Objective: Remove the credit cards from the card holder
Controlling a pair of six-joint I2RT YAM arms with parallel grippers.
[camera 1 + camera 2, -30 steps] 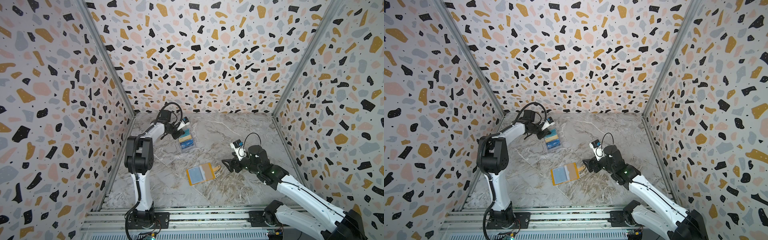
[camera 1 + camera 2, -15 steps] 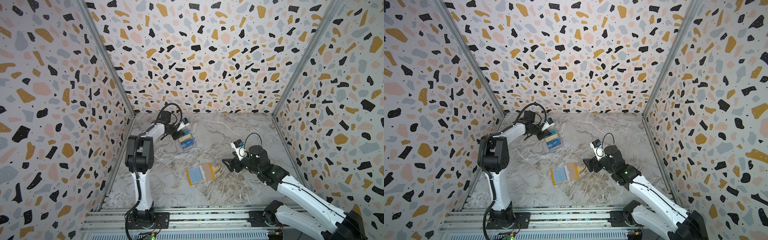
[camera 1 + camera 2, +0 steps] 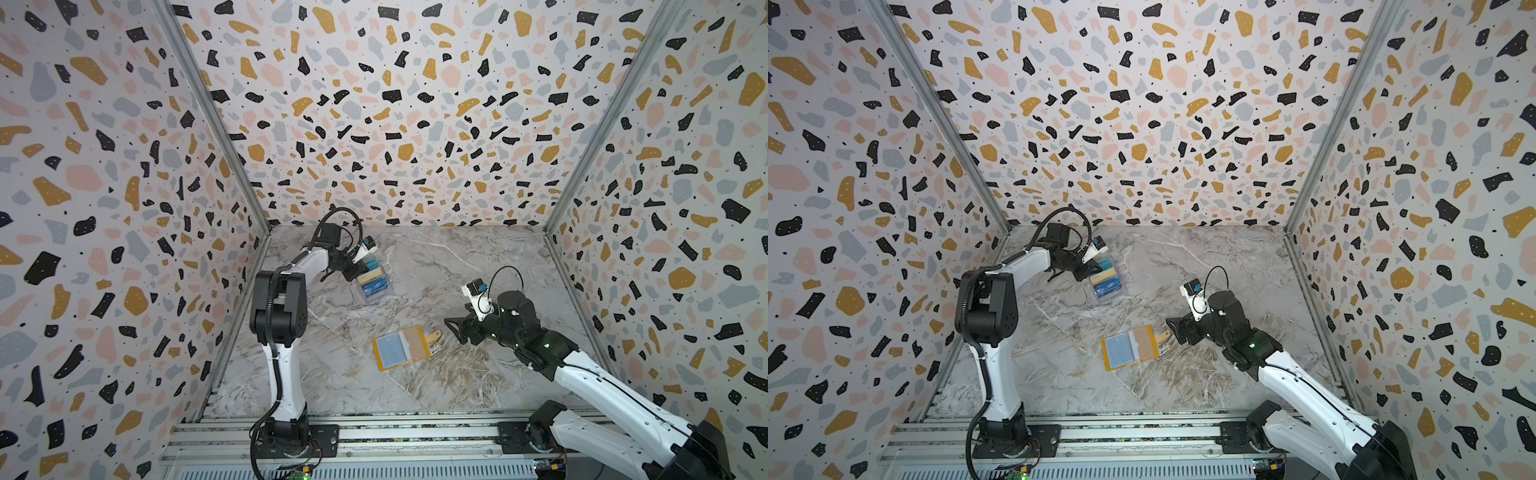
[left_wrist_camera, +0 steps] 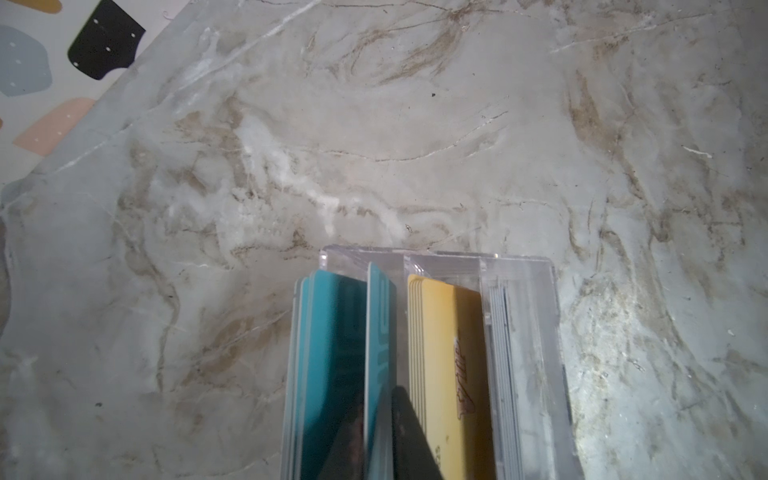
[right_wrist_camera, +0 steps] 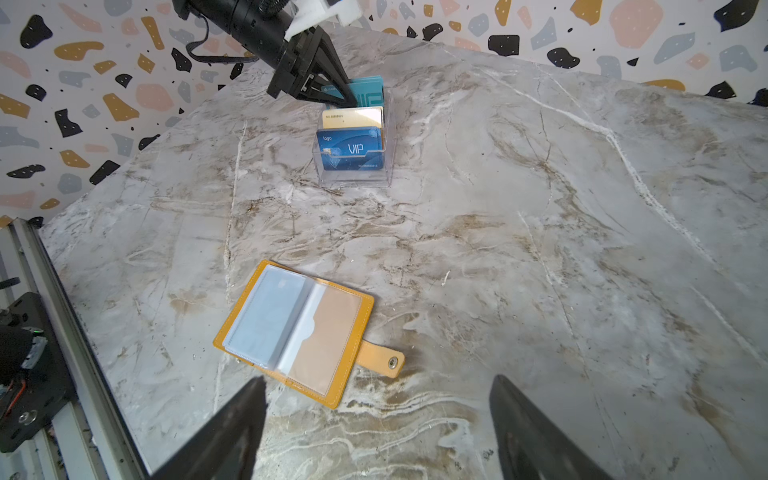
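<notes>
Card holder (image 3: 402, 347) lies open at the table's (image 3: 457, 257) middle, its tab just before the wide, empty right jaws. The narrow left jaws straddle a teal card (image 4: 379, 332) in the clear box (image 5: 353, 176).

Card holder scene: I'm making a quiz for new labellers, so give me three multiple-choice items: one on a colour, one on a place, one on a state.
1. In the clear box, the cards between the teal cards and the blue card are: A red; B gold; C black.
2. The card holder lies: A on the table, near the right gripper; B inside the clear box; C lifted off the table.
3. The right gripper's jaws are: A shut on a card; B shut on the card holder; C open, holding nothing.

1 B: gold cards fill the middle tier.
2 A: it lies unfolded on the marble.
3 C: its fingers stand wide apart in the right wrist view.
</notes>
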